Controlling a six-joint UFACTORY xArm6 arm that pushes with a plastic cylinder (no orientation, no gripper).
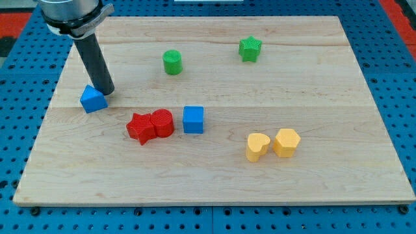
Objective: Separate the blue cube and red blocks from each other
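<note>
The blue cube (193, 119) sits near the board's middle. Just to its left, a small gap apart, are two touching red blocks: a red cylinder (162, 122) and a red star (139, 127). My tip (105, 91) is at the view's left, touching the upper right of a blue wedge-like block (93, 99). The tip is well left of and above the red blocks.
A green cylinder (172, 62) and a green star (249, 49) lie near the view's top. A yellow heart (257, 147) and a yellow hexagon (286, 142) touch at the lower right. The wooden board (325, 182) lies on a blue pegboard.
</note>
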